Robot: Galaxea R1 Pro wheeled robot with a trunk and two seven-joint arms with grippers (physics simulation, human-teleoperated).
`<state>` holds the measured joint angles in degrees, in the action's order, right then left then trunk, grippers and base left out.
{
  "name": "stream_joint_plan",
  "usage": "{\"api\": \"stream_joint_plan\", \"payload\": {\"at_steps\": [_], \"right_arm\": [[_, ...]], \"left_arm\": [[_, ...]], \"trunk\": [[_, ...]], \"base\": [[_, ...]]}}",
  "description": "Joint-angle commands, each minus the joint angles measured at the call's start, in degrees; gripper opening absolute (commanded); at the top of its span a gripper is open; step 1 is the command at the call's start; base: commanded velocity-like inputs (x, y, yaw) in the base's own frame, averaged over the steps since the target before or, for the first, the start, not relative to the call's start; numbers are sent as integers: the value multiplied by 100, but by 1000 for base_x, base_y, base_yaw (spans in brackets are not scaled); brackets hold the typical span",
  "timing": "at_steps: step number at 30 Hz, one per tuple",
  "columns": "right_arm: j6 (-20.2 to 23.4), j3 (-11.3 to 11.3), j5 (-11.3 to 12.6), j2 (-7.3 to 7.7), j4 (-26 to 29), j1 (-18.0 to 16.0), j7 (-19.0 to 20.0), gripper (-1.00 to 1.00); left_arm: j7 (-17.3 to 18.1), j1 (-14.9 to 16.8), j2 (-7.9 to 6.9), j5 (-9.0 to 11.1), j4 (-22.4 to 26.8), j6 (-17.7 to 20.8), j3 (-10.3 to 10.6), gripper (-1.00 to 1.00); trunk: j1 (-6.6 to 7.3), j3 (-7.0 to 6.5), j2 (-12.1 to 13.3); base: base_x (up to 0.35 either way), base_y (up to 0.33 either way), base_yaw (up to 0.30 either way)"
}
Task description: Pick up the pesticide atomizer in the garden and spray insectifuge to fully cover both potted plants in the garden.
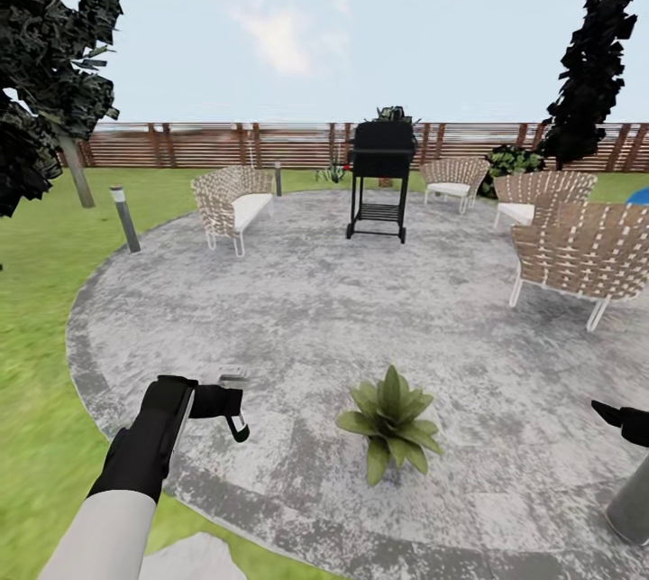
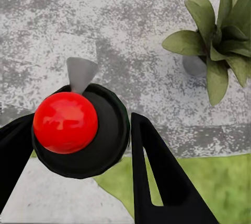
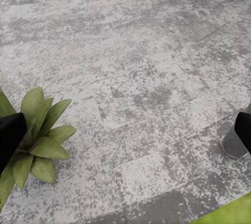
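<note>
My left gripper (image 1: 219, 402) is shut on the pesticide atomizer (image 1: 235, 423), held low over the patio's near left part. In the left wrist view the atomizer (image 2: 78, 130) shows as a dark round body with a red tip, sitting between the black fingers (image 2: 157, 172). One potted plant (image 1: 389, 422), a green rosette in a small grey pot, stands on the paving just right of that gripper; it also shows as a plant (image 2: 219, 46) and a plant (image 3: 36, 140) in the wrist views. My right gripper (image 1: 622, 418) is open and holds nothing.
The round grey patio (image 1: 297, 309) lies in green lawn (image 1: 36, 363). A black grill (image 1: 380, 179) stands at the back, with woven chairs (image 1: 233, 201) (image 1: 586, 251) around it. A grey post (image 1: 631, 499) is at my right, a bollard (image 1: 124, 219) at the left, a slat fence (image 1: 225, 145) behind.
</note>
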<state>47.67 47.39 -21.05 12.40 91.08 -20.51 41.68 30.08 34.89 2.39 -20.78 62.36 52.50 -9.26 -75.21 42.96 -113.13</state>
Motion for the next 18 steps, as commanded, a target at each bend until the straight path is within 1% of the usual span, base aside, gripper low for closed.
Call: {"api": "stream_joint_plan", "payload": {"at_steps": [1,5,7,11,15,18], "right_arm": [[14,7,-57,2,6,-5,59,100],[3,7,-58,-6,3,-2,65,100],[-22,2,-63,-10,1,1,67,100],[-37,18,-65,0,5,3,66,100],[-51,29,-61,-24,5,12,88,100],[-88,-25,-58,-50,-1,19,161,100]], "left_arm": [[59,7,7,-57,4,15,-21,-100],[60,8,7,-57,4,18,-25,-100],[57,9,4,-60,4,27,-26,-100],[57,9,-32,-58,11,62,-40,-100],[59,9,-48,-57,12,103,-79,-100],[60,8,-71,-59,17,124,-72,-100]], "trunk": [[1,6,-3],[1,6,-3],[1,6,-3],[1,6,-3],[1,6,-3],[1,6,-3]], "base": [[47,-59,196],[94,-104,221],[50,-55,124],[13,-14,33],[3,-3,6],[0,-1,1]]}}
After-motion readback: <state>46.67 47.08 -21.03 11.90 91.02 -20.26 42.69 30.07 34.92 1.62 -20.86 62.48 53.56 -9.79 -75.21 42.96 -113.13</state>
